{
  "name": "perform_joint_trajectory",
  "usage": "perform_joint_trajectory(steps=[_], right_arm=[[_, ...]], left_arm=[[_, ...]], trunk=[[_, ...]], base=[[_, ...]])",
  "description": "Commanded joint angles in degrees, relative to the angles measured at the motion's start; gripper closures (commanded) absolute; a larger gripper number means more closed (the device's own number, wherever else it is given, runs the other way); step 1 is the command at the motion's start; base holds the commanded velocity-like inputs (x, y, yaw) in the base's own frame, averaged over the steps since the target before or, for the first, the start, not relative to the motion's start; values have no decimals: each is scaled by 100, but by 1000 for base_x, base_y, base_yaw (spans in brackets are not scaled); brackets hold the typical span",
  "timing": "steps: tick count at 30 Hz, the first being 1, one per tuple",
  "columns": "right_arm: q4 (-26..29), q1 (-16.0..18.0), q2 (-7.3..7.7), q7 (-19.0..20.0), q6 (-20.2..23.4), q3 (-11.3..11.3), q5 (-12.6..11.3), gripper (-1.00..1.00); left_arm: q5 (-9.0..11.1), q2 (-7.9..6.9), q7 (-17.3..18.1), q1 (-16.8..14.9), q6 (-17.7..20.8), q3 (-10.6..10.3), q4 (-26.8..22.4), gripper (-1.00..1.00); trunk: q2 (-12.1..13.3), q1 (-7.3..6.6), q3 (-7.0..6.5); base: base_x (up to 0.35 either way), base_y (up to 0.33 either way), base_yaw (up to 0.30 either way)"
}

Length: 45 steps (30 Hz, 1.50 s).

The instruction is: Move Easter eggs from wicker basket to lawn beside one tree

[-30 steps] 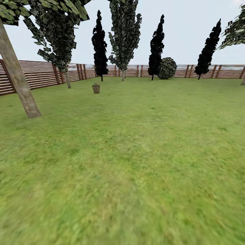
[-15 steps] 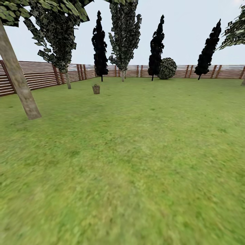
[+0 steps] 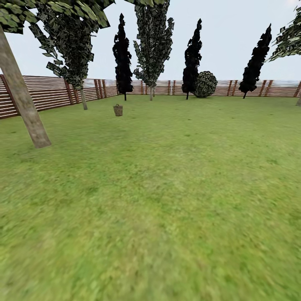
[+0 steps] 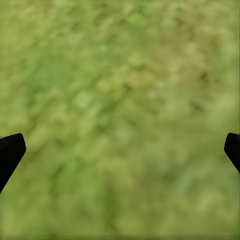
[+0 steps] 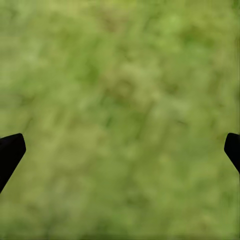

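The wicker basket [image 3: 118, 110] is sitting far off on the lawn [image 3: 167, 200], upright, toward the left of the head view and well short of the slatted wooden fence [image 3: 46, 92] that is running along the back of the garden. It is too small from here to tell what is lying inside it. The thick grey-brown trunk of the tree [image 3: 21, 94] is leaning up from the grass at the left edge, nearer than the basket and well apart from it, with leaves hanging overhead. Further back, 3 dark cypress-like trees [image 3: 122, 58] are standing along the fence, with a round bush [image 3: 205, 84] beside the middle one and 2 leafier, thin-stemmed trees [image 3: 154, 42], one between them and one to their left. In the left wrist view the left gripper [image 4: 120, 150] is pointing down at blurry grass, its 2 black fingertips [image 4: 10, 152] showing at opposite edges, spread wide with nothing between them. The right gripper [image 5: 120, 150] is looking just the same in the right wrist view: fingertips [image 5: 10, 152] wide apart over bare grass, gripping nothing.
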State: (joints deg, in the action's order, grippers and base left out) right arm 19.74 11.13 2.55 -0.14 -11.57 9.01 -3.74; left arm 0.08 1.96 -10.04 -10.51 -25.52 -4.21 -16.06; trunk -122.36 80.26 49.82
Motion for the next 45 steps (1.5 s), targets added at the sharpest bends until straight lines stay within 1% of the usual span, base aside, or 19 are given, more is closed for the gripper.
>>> perform_joint_trajectory(steps=[1, 6, 24, 45], right_arm=[[-5, 3, -1, -2, -21, -5, -39, -100], [-5, 3, 0, -2, -21, -5, -33, -100], [-40, 3, 9, 0, -21, 4, -21, -100], [-40, 3, 9, 5, -12, 4, -21, -100]], left_arm=[[1, -3, -51, -4, -14, -44, 4, -100], [1, -3, -51, -4, -14, -44, 6, -100], [1, -55, -60, -4, -14, -36, 6, -100], [1, -15, -60, -4, -14, -39, 7, -100]], trunk=[[-2, -1, 5], [-2, -1, 5], [720, -396, -318], [1562, -858, -695]], base=[[0, 0, 0], [0, 0, 0], [0, 0, 0], [0, 0, 0]])
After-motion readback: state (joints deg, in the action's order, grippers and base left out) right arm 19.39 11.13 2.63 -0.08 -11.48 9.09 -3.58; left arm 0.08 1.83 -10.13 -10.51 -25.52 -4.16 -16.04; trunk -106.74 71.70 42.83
